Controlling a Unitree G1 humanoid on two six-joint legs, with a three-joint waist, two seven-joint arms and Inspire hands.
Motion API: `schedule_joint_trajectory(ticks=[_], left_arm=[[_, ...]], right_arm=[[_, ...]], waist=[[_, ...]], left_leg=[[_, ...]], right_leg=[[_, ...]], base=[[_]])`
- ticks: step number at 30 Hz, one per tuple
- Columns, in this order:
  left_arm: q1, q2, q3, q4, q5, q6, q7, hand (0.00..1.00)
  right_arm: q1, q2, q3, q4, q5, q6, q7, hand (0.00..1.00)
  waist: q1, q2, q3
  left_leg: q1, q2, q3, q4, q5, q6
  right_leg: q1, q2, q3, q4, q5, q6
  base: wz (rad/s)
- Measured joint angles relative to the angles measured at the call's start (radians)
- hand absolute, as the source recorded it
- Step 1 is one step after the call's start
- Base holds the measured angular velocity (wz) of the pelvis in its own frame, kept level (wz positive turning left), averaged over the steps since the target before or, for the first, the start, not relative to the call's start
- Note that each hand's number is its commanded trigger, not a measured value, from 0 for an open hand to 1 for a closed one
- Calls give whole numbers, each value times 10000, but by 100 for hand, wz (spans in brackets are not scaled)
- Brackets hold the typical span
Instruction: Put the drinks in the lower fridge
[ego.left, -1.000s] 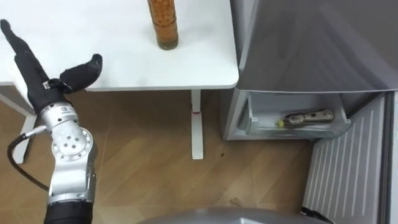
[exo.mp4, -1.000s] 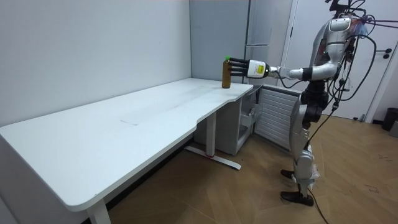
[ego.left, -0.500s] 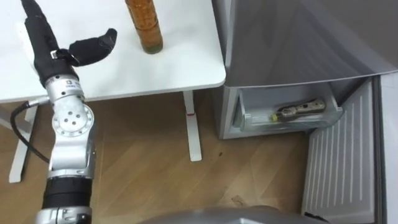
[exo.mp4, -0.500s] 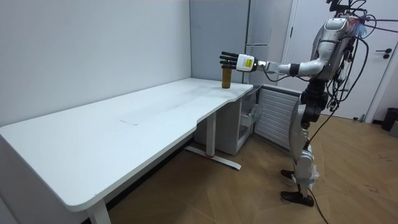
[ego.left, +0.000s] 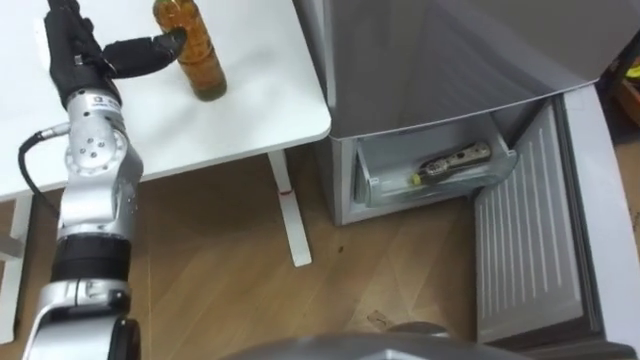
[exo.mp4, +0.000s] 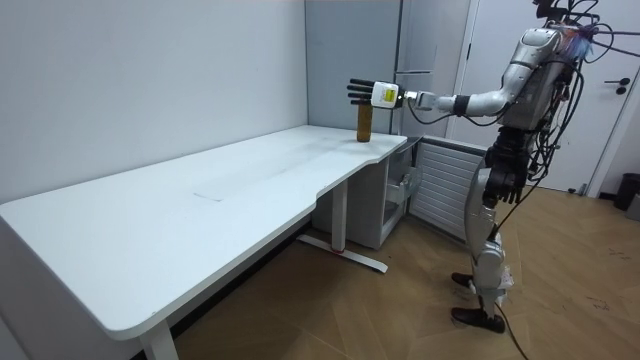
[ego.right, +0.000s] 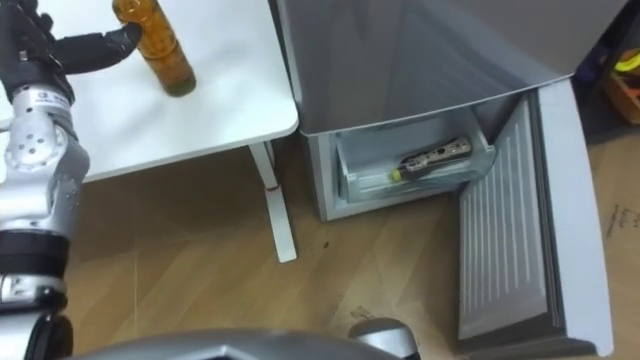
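Nearest the robot, bare wood floor (ego.left: 220, 280) ran open beneath the white table (ego.left: 255, 105) and out past its end, crossed only by the table's leg (ego.left: 284, 205) set back under the near edge. Off the table's end stood the grey fridge (ego.left: 420, 60), its side close against the table's rounded corner with a narrow gap between them. The fridge's lower door (ego.left: 525, 240) was swung wide away from the table, so the way to the lower compartment lay clear from the floor side. In that compartment a drawer (ego.left: 385, 190) stood out past the fridge's front, and a bottle (ego.left: 452, 160) lay on its side in it, slanted. On the table, near the corner beside the fridge and a little in from the near edge, an amber drink bottle (ego.left: 203, 70) stood upright with bare tabletop all round its foot. The left hand (ego.left: 75, 65) hung over the table on the side of that bottle away from the fridge, spread wide, its fingers (ego.left: 58, 25) straight and pointing toward the table's far edge and its thumb (ego.left: 148, 48) reaching across to the bottle's side; I could not tell whether the thumb tip touched it. In the room view the robot stood on the floor in front of the table's long near edge, by the fridge end, its left arm stretched level over the corner with the hand at the bottle's top.
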Motion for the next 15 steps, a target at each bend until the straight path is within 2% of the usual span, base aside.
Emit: schedule_joint_trajectory(ticks=[4,6,12,15], left_arm=[[-449,154,-36,815,-179,384,-304,0],[-681,182,-37,1012,-385,597,-473,0],[-1152,235,-37,1571,-998,1103,-1146,0],[-1169,303,-37,1577,-1043,1170,-1495,0]], right_arm=[[-42,-127,16,-26,-31,151,-8,0],[-70,-143,21,-52,-27,170,-5,0],[-200,-112,21,-281,-12,357,-20,0],[-245,-114,4,-323,24,348,-76,0]], waist=[[-14,-20,-43],[-9,-44,-107],[74,-25,-125],[74,-27,-126]], left_leg=[[-34,-8,8,41,-10,14],[-114,-7,8,57,-10,14],[-113,-4,18,61,-10,14],[-138,-1,19,60,-13,12]], right_leg=[[-25,-11,-5,-3,3,6],[-106,-14,-3,2,5,5],[-111,-11,33,8,5,5],[-141,8,114,4,5,5]], base=[[0],[0],[0],[0]])
